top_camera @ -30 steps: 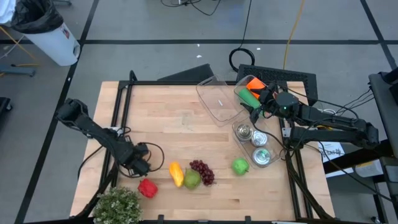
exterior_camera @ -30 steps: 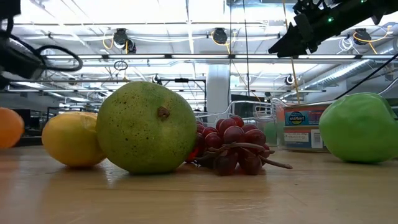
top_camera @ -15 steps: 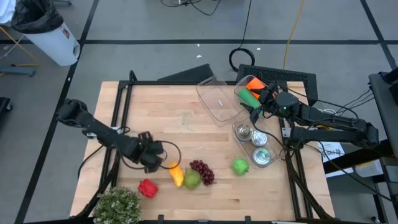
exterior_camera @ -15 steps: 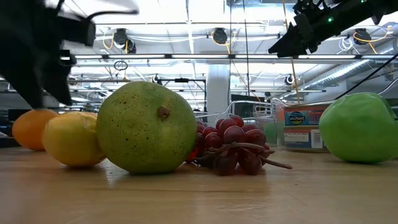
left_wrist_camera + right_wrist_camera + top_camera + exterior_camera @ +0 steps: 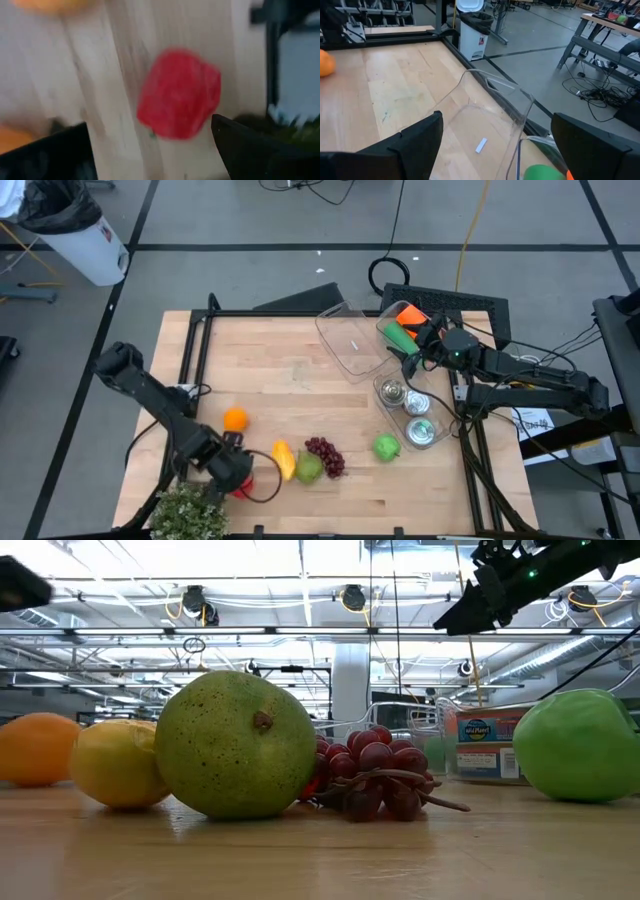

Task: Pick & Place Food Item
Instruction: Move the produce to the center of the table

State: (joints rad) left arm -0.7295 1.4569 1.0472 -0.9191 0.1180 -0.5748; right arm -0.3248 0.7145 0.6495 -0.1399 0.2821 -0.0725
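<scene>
The bench [image 5: 300,370] under me is pale wood, with a clear bin [image 5: 352,340] lying at its far edge. My left arm reaches across the near left corner, next to a small plant [image 5: 188,510]. My right arm waits at the far right edge, its hand [image 5: 412,352] released and empty beside the bin, over a green and orange item in a second container.

Along the near side lies the food: a green pear [image 5: 309,469] touching a yellow lemon [image 5: 283,459] on one side and red grapes [image 5: 326,455] on the other, and a green apple [image 5: 386,446] farther right by some cans [image 5: 410,402]. An orange [image 5: 235,418] sits alone, apart from the row, towards the left.

My left hand [image 5: 236,472] hovers over the red pepper [image 5: 179,93], fingers spread to either side of it. They are not closed on it, and it lies on the bench just beside the plant.
</scene>
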